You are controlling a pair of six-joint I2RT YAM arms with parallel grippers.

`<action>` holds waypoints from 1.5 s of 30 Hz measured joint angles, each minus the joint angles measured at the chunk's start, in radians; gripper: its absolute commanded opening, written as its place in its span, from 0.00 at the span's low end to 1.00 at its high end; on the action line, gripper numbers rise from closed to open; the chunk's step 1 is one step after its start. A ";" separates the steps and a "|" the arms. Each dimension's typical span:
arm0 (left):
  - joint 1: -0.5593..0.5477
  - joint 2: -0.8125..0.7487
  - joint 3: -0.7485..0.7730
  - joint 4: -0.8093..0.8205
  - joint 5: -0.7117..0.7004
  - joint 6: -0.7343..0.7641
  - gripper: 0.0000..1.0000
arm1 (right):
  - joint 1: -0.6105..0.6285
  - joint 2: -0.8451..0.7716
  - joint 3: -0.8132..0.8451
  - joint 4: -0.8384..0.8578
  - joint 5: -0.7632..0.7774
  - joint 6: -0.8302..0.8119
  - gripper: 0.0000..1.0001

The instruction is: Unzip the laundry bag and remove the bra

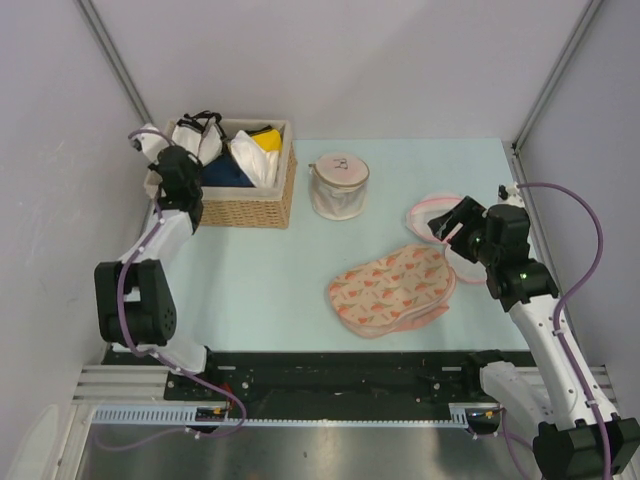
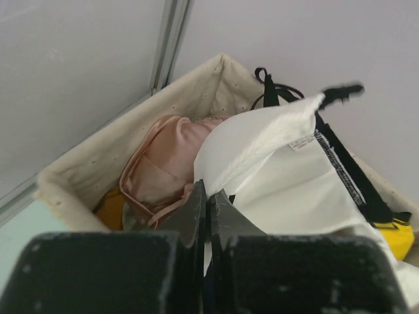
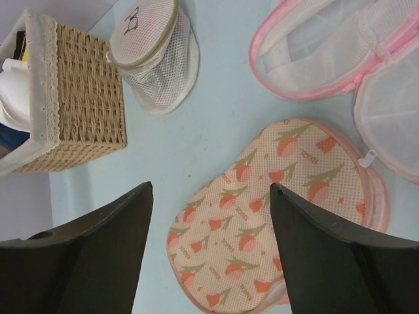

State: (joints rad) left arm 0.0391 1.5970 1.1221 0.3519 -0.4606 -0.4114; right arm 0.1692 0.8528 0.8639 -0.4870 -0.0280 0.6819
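The laundry bag lies flat on the table at centre right, cream-peach with pink-red prints; it also shows in the right wrist view, its zipper pull at its right edge. My right gripper is open and empty, hovering over the bag's right end. The bra, white with black straps, hangs over the wicker basket. My left gripper is shut on a fold of the bra's white fabric above the basket.
The basket also holds a pink garment, a navy one and a yellow-white one. A small cylindrical white mesh bag stands mid-table. A round white mesh bag with pink rim lies open beside the right gripper.
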 measured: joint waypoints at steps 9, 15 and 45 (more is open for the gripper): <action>-0.016 -0.306 -0.138 0.074 -0.045 0.034 0.01 | 0.001 0.020 0.000 0.007 -0.003 0.001 0.75; -0.024 -0.458 -0.151 0.117 -0.040 0.081 0.00 | 0.016 0.022 0.000 0.014 -0.004 0.007 0.75; -0.026 0.362 0.249 0.020 -0.001 0.070 0.00 | 0.021 0.014 -0.031 0.025 0.015 0.025 0.75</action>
State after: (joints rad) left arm 0.0132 1.9591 1.3712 0.3717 -0.4614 -0.3412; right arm 0.1902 0.8673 0.8333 -0.4618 -0.0132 0.7067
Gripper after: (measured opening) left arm 0.014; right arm 0.751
